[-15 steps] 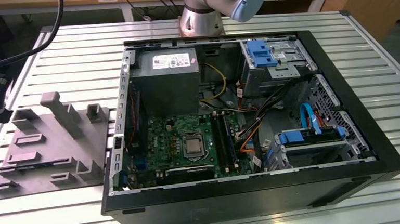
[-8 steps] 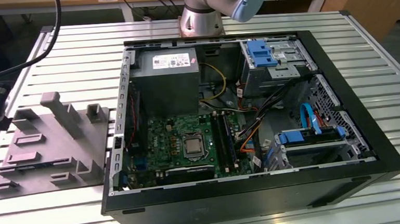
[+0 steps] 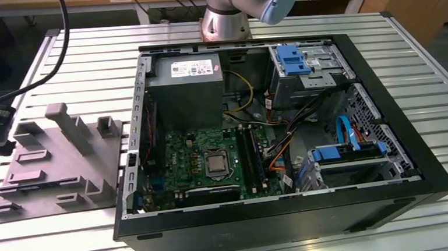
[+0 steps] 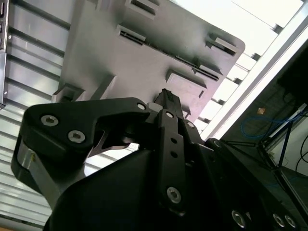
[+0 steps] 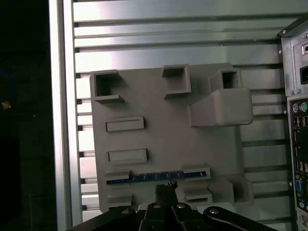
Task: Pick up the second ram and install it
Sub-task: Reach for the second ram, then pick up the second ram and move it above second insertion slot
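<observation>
Slatted aluminium bench [image 3: 88, 64] carries the whole scene, and on it the second ram [image 5: 154, 177] lies apart from the computer. In the first wrist view it is a long, thin dark-blue stick seated on edge in a narrow slot near one border of a grey moulded fixture [image 5: 159, 139]. The gripper [image 5: 166, 185] hovers directly over the middle of the stick. Its dark fingertips are drawn together and hold nothing, and they do not touch the stick's upper edge. The second wrist view looks along the gripper's black linkage, whose tip points at the fixture's slotted face.

Around the stick, the fixture shows shallow rectangular pockets, square sockets and one taller ramped block. In the exterior view the fixture sits flat on the bench at the exterior view's left, just beside the open computer case [image 3: 284, 215]. The black gripper hangs over the fixture's far left edge.

Inside the case, a green motherboard [image 3: 202, 156] lies on the floor with a grey power-supply box [image 3: 184, 87] beyond it. Blue-tabbed drive bays [image 3: 294, 60] stand toward the exterior view's right. The arm [image 3: 229, 11] rises from the bench behind the case.
</observation>
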Controlling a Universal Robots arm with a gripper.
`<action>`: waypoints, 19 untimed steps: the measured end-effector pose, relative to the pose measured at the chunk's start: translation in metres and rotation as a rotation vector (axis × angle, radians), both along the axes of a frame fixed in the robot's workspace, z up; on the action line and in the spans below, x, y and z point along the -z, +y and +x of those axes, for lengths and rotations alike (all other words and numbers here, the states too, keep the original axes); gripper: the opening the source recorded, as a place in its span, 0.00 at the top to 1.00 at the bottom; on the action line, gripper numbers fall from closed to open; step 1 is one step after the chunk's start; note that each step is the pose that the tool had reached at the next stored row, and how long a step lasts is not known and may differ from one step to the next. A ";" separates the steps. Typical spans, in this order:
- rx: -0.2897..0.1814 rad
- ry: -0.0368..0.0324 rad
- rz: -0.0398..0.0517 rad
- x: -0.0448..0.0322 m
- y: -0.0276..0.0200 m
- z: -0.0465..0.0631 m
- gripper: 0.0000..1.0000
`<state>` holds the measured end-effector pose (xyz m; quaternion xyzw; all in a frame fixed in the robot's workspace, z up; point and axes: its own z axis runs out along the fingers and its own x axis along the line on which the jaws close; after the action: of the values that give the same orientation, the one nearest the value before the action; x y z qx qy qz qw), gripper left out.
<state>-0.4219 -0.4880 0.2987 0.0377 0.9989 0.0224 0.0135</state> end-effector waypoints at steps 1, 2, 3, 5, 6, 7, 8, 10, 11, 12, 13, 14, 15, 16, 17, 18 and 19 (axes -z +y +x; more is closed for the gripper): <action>0.000 0.0002 -0.0001 0.0015 -0.0007 0.000 0.90; 0.000 0.0003 0.0000 0.0030 -0.0013 0.000 0.90; 0.000 0.0004 0.0000 0.0044 -0.0019 0.000 0.90; 0.000 0.0003 0.0001 0.0064 -0.0026 -0.001 0.90; 0.000 0.0003 0.0001 0.0066 -0.0026 -0.001 0.90; 0.000 0.0003 0.0001 0.0066 -0.0026 -0.001 0.90; 0.000 0.0004 0.0000 0.0068 -0.0027 -0.001 0.90; 0.000 0.0004 0.0001 0.0070 -0.0027 -0.001 0.90; 0.000 0.0004 0.0001 0.0070 -0.0027 -0.001 0.90; 0.000 0.0004 0.0001 0.0070 -0.0027 -0.001 0.90; 0.000 0.0004 0.0000 0.0070 -0.0027 -0.001 0.90; 0.000 0.0004 0.0000 0.0070 -0.0027 -0.001 0.90; 0.000 0.0004 0.0000 0.0070 -0.0027 -0.001 0.90; 0.000 0.0004 0.0000 0.0070 -0.0027 -0.001 0.90; 0.000 0.0004 0.0000 0.0070 -0.0027 -0.001 0.90; 0.000 0.0004 0.0001 0.0071 -0.0027 -0.001 0.90; 0.000 0.0003 0.0001 0.0072 -0.0027 -0.001 0.90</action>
<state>-0.4225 -0.4907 0.2914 0.0377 0.9989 0.0224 0.0134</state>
